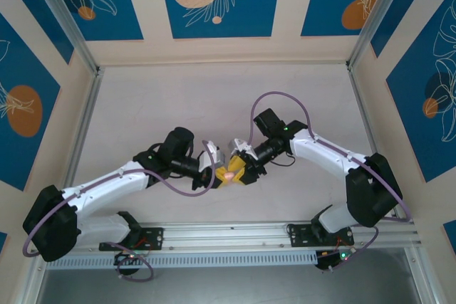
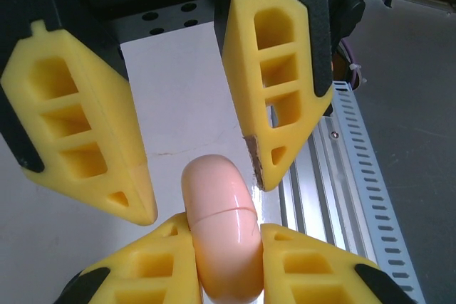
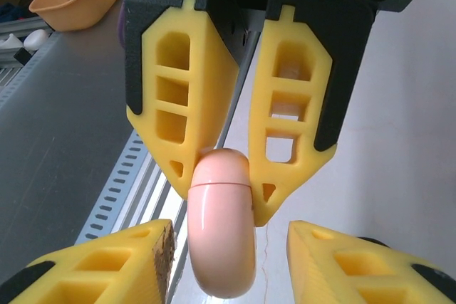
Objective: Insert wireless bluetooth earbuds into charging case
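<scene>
**Left hand holds the pink case, right hand is open**

The two robot arms meet in the middle, over the near part of the table [image 1: 214,97]. Their hands point at each other, tip to tip.

The left gripper [image 2: 222,227] is closed on a pink charging case [image 2: 214,186]. Its two yellow fingers [image 2: 157,265] press on the case, one on each side. The case is small and smooth, with round ends. A thin line runs across it where the lid meets the other part. The lid is shut, so what is inside is hidden.

The right gripper [image 3: 229,227] is open. Its yellow fingers [image 3: 107,261] stand wide apart, one on each side of the case. In the right wrist view there is a gap between each of these fingers and the case, so this hand is not holding it. In the left wrist view one of its fingertips is very close to the end of the case, and I cannot tell if it touches.

The case sticks out from the left hand toward the right hand. A metal rail [image 2: 356,197] with a row of slots runs along the near edge of the table. Off to the side sits an orange bowl [image 3: 78,1] with something pale blue in it.
</scene>
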Controlling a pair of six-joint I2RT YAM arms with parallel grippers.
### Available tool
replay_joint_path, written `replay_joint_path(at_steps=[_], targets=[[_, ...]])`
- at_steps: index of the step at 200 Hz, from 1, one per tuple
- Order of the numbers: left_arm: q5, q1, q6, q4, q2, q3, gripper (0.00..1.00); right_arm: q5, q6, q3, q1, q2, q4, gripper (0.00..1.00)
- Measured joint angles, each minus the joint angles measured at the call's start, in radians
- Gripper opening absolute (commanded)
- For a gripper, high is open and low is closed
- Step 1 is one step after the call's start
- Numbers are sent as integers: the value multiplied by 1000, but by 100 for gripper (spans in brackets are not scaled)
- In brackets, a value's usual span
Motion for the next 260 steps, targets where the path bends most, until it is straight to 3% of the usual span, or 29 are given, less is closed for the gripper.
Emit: replay_joint_path(at_steps=[19, 42, 65, 80, 102, 111, 198, 260], targets=[[0, 0, 0, 3, 0, 0, 16, 0, 3, 0, 0, 0, 0, 44], [0, 0, 0, 18, 0, 0, 16, 3, 11, 0, 0, 0, -3, 32], [-4, 0, 0, 22, 0, 0, 19, 4, 8, 0, 0, 0, -6, 26], [-9, 0, 0, 22, 0, 0, 29, 5, 7, 0, 0, -1, -5, 25], [-18, 0, -6, 29, -6, 0, 53, 11, 10, 0, -5, -10, 16, 23], [-21, -3, 2, 33, -13, 0, 57, 17, 13, -3, -12, -19, 32, 23], [-67, -12, -1, 105, -32, 0, 52, 10, 41, -56, -45, -116, 131, 23], [-215, -14, -1, 63, -58, 0, 48, -14, 54, -90, -62, -159, 146, 23]])
